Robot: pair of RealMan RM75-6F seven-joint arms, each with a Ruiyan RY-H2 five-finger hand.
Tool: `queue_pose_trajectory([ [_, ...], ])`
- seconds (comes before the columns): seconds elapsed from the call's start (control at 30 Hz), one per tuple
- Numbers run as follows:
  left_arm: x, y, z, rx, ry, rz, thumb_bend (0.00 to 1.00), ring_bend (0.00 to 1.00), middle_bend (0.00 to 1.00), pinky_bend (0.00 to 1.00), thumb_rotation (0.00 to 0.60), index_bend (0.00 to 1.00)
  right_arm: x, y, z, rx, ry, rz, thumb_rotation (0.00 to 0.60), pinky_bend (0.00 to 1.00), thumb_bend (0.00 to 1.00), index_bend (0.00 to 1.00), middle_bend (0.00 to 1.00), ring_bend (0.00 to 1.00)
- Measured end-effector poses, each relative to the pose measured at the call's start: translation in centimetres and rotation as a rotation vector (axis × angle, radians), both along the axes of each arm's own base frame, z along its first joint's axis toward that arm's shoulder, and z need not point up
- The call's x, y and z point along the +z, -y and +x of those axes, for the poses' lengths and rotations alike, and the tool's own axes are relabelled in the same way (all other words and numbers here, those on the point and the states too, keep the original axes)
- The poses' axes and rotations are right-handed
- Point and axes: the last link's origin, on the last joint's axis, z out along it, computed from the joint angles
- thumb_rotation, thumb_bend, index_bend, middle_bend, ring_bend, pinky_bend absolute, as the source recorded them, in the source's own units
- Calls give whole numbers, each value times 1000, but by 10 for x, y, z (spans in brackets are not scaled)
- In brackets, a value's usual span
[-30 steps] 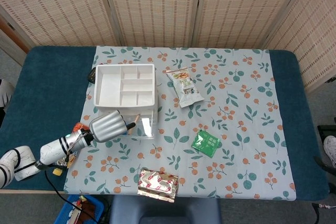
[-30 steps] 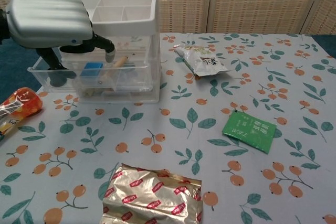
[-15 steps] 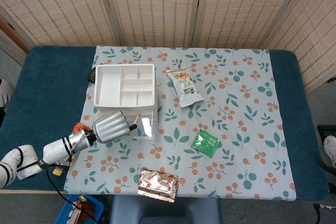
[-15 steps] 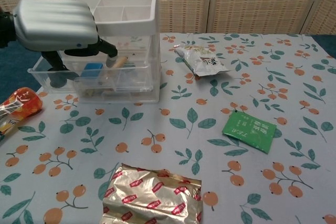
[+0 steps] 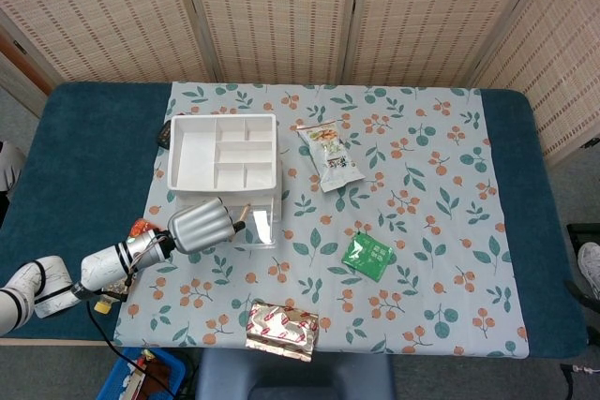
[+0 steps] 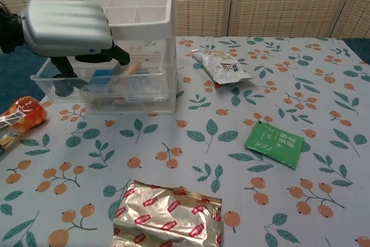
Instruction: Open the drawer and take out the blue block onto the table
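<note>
A clear plastic drawer unit [image 6: 147, 67] with a white compartment tray [image 5: 223, 153] on top stands at the left of the flowered cloth. Its lower drawer [image 6: 104, 95] is pulled out towards me. In it lie the blue block [image 6: 103, 74] and a wooden stick [image 6: 130, 68]. My left hand [image 6: 68, 26] [image 5: 200, 226] hovers over the drawer, its dark fingers [image 6: 118, 55] reaching down on both sides of the block without closing on it. The hand hides part of the block. My right hand shows in neither view.
A snack packet [image 6: 222, 66] lies right of the drawer unit, a green tea sachet [image 6: 274, 144] further right and a gold-and-red packet [image 6: 167, 215] near the front edge. An orange wrapper [image 6: 20, 114] sits at the far left. A black object [image 5: 163, 134] lies at the left side of the unit.
My left hand has shifted a little to the right over the open drawer and now covers more of the blue block. Nothing else has moved.
</note>
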Motion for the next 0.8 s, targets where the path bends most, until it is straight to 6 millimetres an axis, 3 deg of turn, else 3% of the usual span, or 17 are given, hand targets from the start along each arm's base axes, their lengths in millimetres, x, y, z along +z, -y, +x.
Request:
queue_pose_trajectory([
  [0.8,-6,-2,1,-2,-5,1,118,920,858,1000,600,574,0,-1,-1,-5,-1,-6,600,132,93,0,78,34],
])
